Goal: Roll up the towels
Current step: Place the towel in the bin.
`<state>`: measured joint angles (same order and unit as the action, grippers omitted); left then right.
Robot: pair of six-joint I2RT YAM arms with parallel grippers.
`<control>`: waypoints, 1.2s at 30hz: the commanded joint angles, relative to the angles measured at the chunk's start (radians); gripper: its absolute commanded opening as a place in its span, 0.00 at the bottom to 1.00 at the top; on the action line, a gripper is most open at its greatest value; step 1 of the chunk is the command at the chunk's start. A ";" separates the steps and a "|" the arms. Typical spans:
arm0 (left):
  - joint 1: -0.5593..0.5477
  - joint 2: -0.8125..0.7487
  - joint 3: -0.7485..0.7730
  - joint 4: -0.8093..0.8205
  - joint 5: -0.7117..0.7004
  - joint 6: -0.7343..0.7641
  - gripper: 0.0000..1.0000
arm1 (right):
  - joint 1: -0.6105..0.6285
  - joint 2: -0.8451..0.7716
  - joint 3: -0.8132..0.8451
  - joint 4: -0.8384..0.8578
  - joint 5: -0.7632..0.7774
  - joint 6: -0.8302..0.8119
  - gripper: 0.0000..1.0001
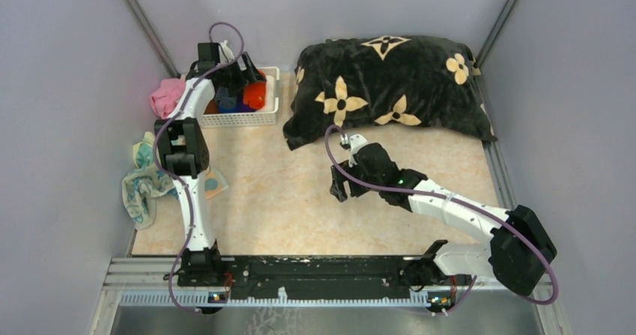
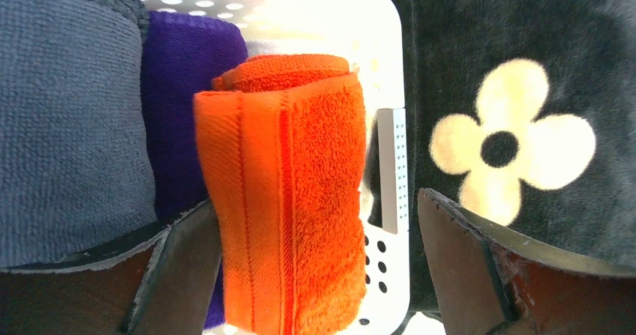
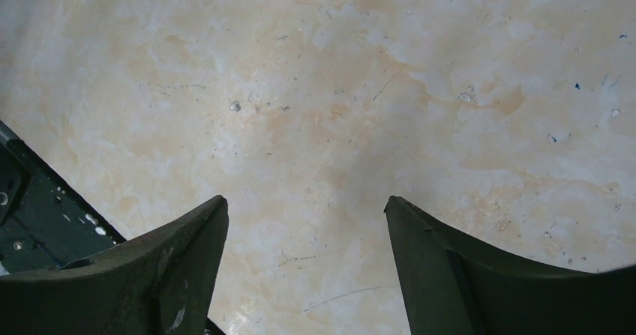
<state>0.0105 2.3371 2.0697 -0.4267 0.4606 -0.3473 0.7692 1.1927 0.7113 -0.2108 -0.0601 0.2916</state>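
Top view, orange-red towel (image 1: 255, 94): upper left of the frame, in the white basket (image 1: 247, 118), under the left pincer (image 1: 241, 80).
Top view, pale yellow towel (image 1: 142, 189): crumpled and unrolled at the left edge of the desk (image 1: 300, 215), partly hidden by the left arm.
Top view, right pincer (image 1: 341, 187): mid-frame, below the black cushion (image 1: 390, 88).
Left wrist view, left pincer: jaws wide apart, straddling the rolled orange-red towel and gripping nothing. Whether the lower-left finger (image 2: 180, 275) touches it is unclear.
Left wrist view, handling: light, soft terry that probably springs loose. Pinch across the roll's middle, over the free hem.
Left wrist view, neighbours: purple towel (image 2: 187, 88) and grey-blue towel (image 2: 67, 110) alongside.
Left wrist view, hidden: the roll's lower end is cut off, and the basket's far wall is lost in glare.
Right wrist view, right pincer: jaws spread, empty, bare desk between.
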 commanded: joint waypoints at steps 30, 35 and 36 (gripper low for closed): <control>0.174 -0.924 -0.987 -0.113 -0.554 0.016 0.94 | -0.008 -0.228 -0.081 0.038 0.046 -0.045 0.77; 0.185 -0.899 -1.136 -0.092 -0.533 -0.065 0.86 | -0.008 -0.243 -0.098 0.059 0.030 -0.044 0.77; 0.185 -0.879 -1.147 -0.092 -0.532 -0.085 0.85 | -0.008 -0.247 -0.100 0.060 0.027 -0.044 0.77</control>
<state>0.1989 1.4193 0.9798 -0.5156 -0.0650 -0.3614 0.7692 0.9859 0.6106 -0.2195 -0.0139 0.2604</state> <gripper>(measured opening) 0.869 0.773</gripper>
